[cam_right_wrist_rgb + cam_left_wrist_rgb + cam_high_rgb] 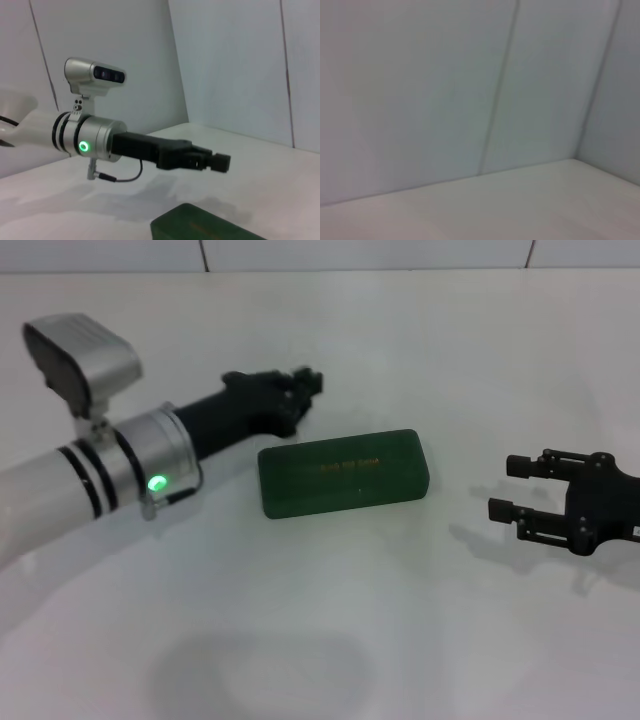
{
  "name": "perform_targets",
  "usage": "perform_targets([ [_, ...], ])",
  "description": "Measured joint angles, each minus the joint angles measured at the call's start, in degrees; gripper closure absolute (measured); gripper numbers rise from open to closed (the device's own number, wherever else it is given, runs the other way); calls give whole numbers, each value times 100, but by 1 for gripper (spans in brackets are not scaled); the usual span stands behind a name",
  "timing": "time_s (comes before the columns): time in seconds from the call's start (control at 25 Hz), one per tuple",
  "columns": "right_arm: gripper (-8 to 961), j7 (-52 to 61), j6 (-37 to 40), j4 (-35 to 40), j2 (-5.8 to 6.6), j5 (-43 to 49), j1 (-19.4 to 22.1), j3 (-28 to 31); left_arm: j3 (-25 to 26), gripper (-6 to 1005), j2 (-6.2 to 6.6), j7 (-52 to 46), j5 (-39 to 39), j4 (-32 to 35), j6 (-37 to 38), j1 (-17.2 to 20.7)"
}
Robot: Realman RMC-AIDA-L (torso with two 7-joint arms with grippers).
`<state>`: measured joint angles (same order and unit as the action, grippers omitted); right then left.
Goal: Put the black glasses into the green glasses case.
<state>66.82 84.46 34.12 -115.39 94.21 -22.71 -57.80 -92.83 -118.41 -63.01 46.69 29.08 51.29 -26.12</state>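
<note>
Left gripper [300,390], fingers apparently together, is hovering just behind the closed green glasses case [343,472]; right gripper [518,488] is waiting nearby, jaws apart; black glasses unseen, probably already inside.

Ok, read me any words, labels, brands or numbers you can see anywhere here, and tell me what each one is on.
Gold lettering on the closed lid of the green glasses case: one short line, too small and blurred to read.
Left arm wrist cuff: a lit green dot only, no text.
Left gripper, right gripper, table: no writing visible.
</note>
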Motion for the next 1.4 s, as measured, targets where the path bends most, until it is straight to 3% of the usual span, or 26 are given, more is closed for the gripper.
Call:
perform_targets([
  [0.08,333,-20,-4,4,-2,0,-12,72,266,943,20,-110,111,7,-56,13],
  [0.32,333,-32,-44,10,-3,-48,-21,128,853,712,150,-315,436,80,-25,115],
  [0.56,333,-34,-62,65,7,-77,-28,159,897,501,607,-1074,847,409,510,397],
  [0.76,333,-70,-9,71,21,-78,-26,284,1213,303,966,-1175,1511,452,1804,791],
  [0.92,333,-299,189,71,48,-44,43,287,1895,232,1009,-1227,2327,515,2794,1049],
  [1.04,333,-541,488,23,51,-31,101,280,2308,178,937,-1233,3114,864,3408,1353],
  [1.24,333,-863,760,-102,13,53,274,203,2394,129,759,-1231,3968,1418,3740,1774],
  [1.4,333,-1183,782,-444,6,39,366,227,2450,132,714,-1175,4162,1472,3877,1911],
])
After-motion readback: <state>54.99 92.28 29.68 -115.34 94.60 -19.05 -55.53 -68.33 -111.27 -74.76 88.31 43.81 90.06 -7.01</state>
